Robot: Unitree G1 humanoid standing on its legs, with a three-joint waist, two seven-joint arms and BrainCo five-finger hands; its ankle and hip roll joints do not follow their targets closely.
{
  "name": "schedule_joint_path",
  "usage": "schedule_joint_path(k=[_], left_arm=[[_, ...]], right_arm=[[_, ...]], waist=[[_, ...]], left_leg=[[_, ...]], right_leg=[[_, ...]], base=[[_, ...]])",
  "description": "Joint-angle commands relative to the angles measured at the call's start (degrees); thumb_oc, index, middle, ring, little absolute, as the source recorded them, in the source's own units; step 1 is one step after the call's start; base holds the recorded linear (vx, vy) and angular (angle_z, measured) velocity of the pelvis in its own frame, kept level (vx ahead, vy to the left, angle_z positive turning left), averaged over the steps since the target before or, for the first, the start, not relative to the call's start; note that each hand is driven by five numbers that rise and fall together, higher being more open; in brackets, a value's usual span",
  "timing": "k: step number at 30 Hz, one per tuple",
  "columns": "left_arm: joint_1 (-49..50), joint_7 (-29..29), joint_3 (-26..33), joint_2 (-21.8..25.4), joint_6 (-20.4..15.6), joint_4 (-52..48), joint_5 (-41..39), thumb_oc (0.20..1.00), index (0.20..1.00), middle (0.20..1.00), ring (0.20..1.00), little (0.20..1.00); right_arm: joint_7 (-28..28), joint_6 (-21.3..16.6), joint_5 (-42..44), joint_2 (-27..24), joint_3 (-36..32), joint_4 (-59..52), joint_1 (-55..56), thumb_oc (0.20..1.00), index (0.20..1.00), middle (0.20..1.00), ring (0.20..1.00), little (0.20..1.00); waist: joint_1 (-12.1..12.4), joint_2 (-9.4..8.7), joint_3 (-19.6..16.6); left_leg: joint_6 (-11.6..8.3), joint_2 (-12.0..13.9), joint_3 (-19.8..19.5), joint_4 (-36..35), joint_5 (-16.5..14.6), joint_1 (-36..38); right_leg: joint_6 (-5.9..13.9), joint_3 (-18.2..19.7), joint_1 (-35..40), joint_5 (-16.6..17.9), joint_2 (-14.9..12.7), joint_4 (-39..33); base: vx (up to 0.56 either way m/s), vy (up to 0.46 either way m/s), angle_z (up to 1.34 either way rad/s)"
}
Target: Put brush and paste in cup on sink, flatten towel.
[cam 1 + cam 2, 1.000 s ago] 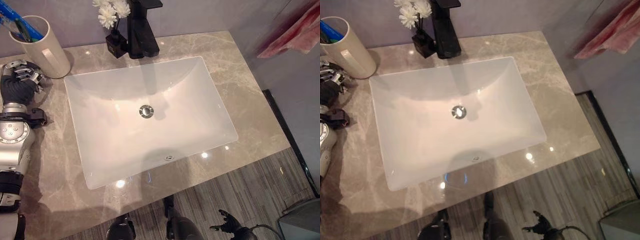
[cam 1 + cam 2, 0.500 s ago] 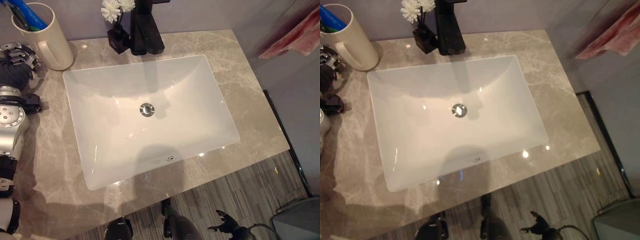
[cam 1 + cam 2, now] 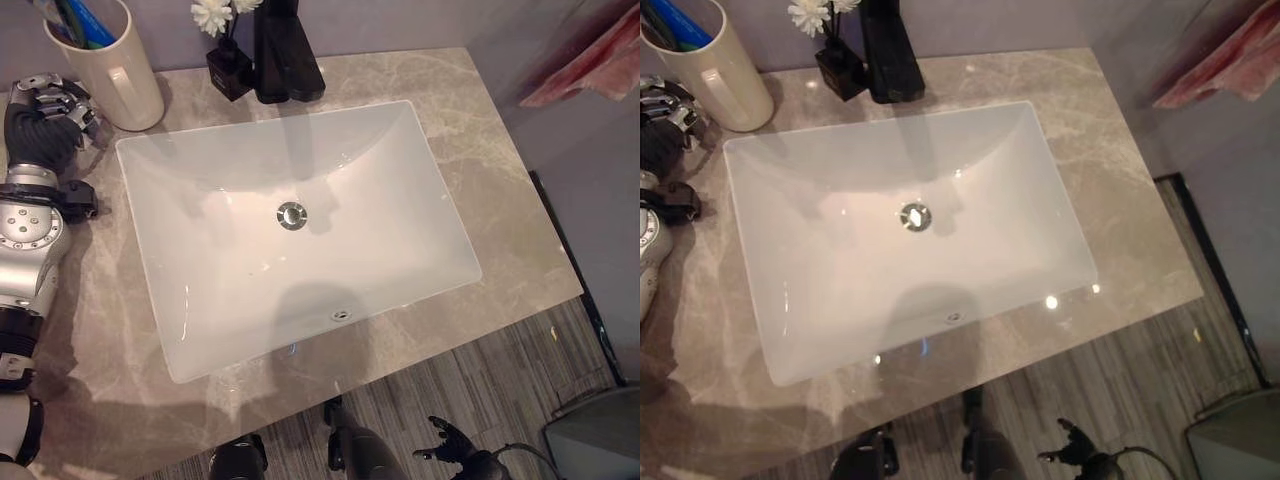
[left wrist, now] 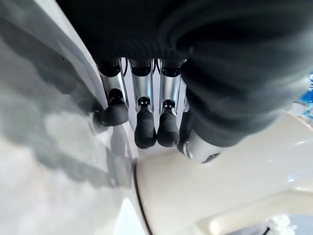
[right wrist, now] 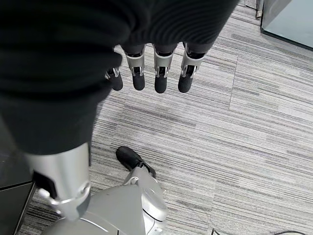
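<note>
Cup [image 3: 103, 62] w/ brush [image 3: 92, 22] inside, no legible print; left hand [image 3: 45, 125] beside it, fingers relaxed, empty.

head eyes look down, sharing the sink [image 3: 300, 220]; wrist views sit close.

Relaxed right robot hand [image 5: 98, 63] above striped floor [image 5: 234, 127]
</note>
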Motion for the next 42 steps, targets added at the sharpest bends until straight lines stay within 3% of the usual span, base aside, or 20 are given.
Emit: schedule_joint_path(k=[1, 27, 36, 41, 42], left_arm=[[-1.9, 0.7, 0.2, -1.5, -1.7, 0.1, 0.6, 0.2, 0.2, 0.2, 0.2, 0.2], [0.8, 1.6, 2.7, -5.8, -0.4, -0.4, 4.6, 0.2, 0.2, 0.2, 0.2, 0.2], [8.9, 4.0, 10.8, -10.4, 1.8, -4.2, 13.1, 0.2, 0.2, 0.2, 0.2, 0.2], [16.7, 4.1, 16.5, -12.0, 1.8, -10.3, 15.6, 0.2, 0.2, 0.2, 0.2, 0.2], [21.8, 3.7, 19.6, -13.0, 1.5, -14.7, 16.3, 0.2, 0.2, 0.2, 0.2, 0.2]], right_arm=[[-0.7, -0.1, 1.2, -2.3, -0.4, 0.4, -1.7, 1.0, 1.0, 1.0, 1.0, 1.0], [-0.7, 0.1, 0.7, -1.7, -1.5, 2.2, -0.4, 1.0, 1.0, 1.0, 1.0, 1.0], [-0.7, 0.5, -0.7, -1.3, -3.7, 4.5, 0.2, 1.0, 1.0, 1.0, 1.0, 1.0], [-0.5, 0.7, -1.4, -1.1, -4.4, 5.2, 0.4, 1.0, 1.0, 1.0, 1.0, 1.0], [-0.3, 0.7, -1.5, -1.0, -5.1, 5.3, 0.4, 1.0, 1.0, 1.0, 1.0, 1.0]], waist=[[0.1, 1.76, 1.4], [-0.1, 2.26, 0.9], [1.1, 3.26, -0.1], [1.9, 3.75, -1.0], [2.5, 3.98, -1.6]], left_leg=[[1.63, -1.1, -2.2, 4.2, -2.1, 0.7], [1.24, 0.0, -2.5, 3.5, -0.9, 1.6], [0.93, 0.1, -4.4, 2.8, -0.6, 4.6], [0.7, 0.2, -5.4, 2.3, 0.1, 5.9], [0.55, 0.3, -6.0, 1.7, 0.6, 6.9]], right_leg=[[4.15, -1.8, 5.5, 11.4, -3.1, 0.5], [2.72, -1.9, 4.8, 7.8, -2.2, 0.7], [1.58, -3.6, 7.8, 4.2, -2.1, 1.2], [0.89, -4.4, 9.2, 2.7, -1.6, 1.2], [0.55, -4.8, 10.1, 1.6, -1.3, 2.1]], base=[[0.0, 0.0, 0.0], [-0.01, -0.01, -0.01], [0.0, -0.014, 0.05], [-0.01, -0.039, 0.18], [0.0, -0.044, 0.12]])
